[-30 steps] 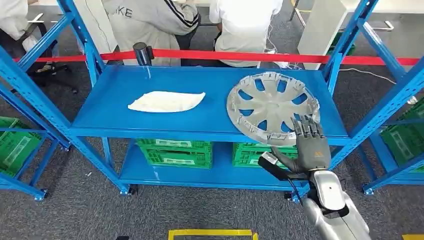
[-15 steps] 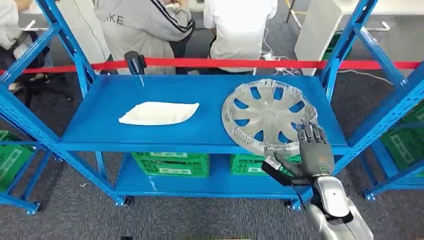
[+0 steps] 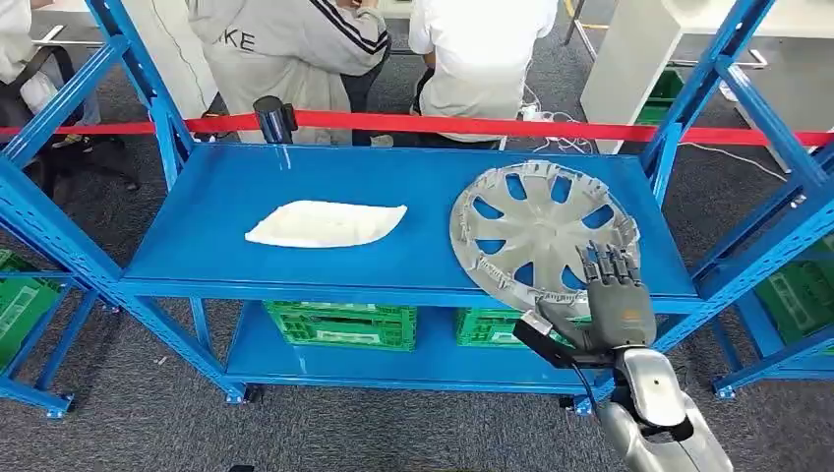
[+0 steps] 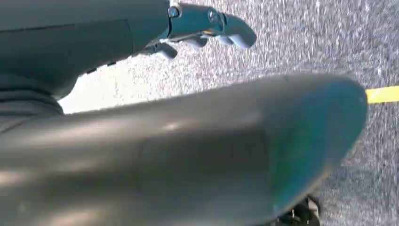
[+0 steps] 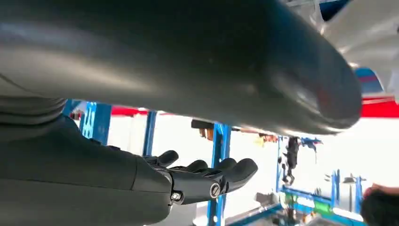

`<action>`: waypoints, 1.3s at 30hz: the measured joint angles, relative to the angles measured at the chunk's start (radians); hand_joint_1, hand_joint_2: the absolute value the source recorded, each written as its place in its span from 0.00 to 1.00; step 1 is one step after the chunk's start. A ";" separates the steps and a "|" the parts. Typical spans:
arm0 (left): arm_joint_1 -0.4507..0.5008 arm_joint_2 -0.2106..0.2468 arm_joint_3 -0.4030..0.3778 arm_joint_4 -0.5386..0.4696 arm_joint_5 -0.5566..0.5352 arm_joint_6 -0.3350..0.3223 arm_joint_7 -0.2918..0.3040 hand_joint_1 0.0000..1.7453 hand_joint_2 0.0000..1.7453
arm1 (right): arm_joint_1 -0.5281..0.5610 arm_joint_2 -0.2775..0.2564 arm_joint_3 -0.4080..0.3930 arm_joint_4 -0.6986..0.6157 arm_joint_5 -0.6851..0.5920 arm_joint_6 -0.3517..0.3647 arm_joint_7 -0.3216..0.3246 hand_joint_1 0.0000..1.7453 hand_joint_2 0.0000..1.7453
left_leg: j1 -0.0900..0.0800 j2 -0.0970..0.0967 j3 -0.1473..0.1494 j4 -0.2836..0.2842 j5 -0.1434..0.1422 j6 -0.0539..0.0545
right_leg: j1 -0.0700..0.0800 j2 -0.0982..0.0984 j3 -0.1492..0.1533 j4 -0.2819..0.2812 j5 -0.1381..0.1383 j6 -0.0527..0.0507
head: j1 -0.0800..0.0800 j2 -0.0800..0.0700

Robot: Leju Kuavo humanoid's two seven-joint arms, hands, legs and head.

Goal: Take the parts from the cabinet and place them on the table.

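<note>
While the right hand [image 3: 612,300] hovers spread and empty at its 5 o'clock rim, the silver spoked hubcap [image 3: 544,233] lies flat.

The right hand [image 3: 615,307] is raised on its silver arm at the near right, palm down, fingers [image 3: 602,264] stretched forward and slightly apart, thumb jutting left. The left hand [image 4: 207,26] hangs low, fingers loosely extended, holding nothing.
</note>
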 joint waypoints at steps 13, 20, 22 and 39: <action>0.000 0.000 0.009 0.000 -0.010 0.000 0.000 0.00 0.00 | -0.023 0.019 -0.002 0.086 -0.021 0.008 0.029 0.00 0.00 | 0.000 0.000 0.005 -0.003 0.001 -0.001 | 0.000 0.000 0.003 0.000 0.000 0.002 | 0.000 0.000; -0.004 0.000 0.009 0.000 -0.020 -0.002 -0.002 0.00 0.00 | -0.066 0.019 -0.037 0.172 -0.031 -0.028 0.046 0.00 0.00 | 0.000 0.001 0.005 -0.004 0.001 -0.001 | 0.000 0.000 0.003 0.000 0.000 0.002 | 0.000 0.000; -0.005 0.000 0.010 0.000 -0.023 -0.005 -0.009 0.00 0.00 | -0.077 0.019 -0.051 0.194 -0.032 -0.051 0.037 0.00 0.00 | 0.000 0.001 0.005 -0.004 0.001 -0.001 | 0.000 0.000 0.003 0.000 0.000 0.002 | 0.000 0.000; -0.016 0.000 0.012 0.000 -0.029 0.003 0.002 0.00 0.00 | -0.142 0.035 -0.059 0.199 -0.013 -0.039 0.010 0.00 0.00 | -0.003 0.000 0.005 -0.003 0.001 -0.001 | -0.002 0.000 0.003 0.000 0.000 0.002 | 0.000 0.000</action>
